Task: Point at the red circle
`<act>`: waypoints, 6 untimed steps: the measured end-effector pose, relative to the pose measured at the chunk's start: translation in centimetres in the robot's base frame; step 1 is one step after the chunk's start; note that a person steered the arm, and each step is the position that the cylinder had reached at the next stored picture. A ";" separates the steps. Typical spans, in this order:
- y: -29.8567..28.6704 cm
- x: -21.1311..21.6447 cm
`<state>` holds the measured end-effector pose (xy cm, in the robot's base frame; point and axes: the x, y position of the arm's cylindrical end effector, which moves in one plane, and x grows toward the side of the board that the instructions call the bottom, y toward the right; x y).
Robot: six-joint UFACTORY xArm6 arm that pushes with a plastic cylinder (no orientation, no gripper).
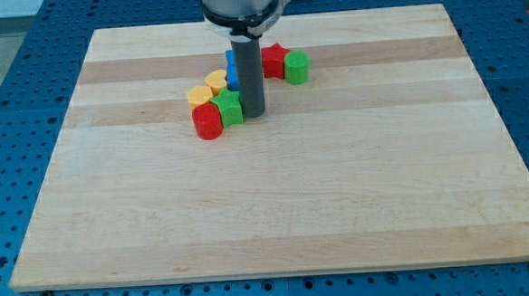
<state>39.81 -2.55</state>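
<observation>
The red circle (207, 121) lies on the wooden board (276, 202) at the lower left of a cluster of blocks near the view's top centre. A green star-like block (230, 107) touches its right side. My tip (254, 113) stands just to the right of that green block, about one block width away from the red circle. Two yellow blocks (202, 93) (216, 79) lie above the red circle. A blue block (231, 70) is partly hidden behind the rod. A red star-like block (273, 60) and a green cylinder (296, 66) lie to the rod's upper right.
The arm's grey flange (242, 6) hangs over the board's top edge above the cluster. The board lies on a blue perforated table (8, 107).
</observation>
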 end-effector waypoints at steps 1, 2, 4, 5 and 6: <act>1.5 -0.2; 3.2 -1.6; 3.6 -4.1; 1.2 -4.1; -1.5 -4.1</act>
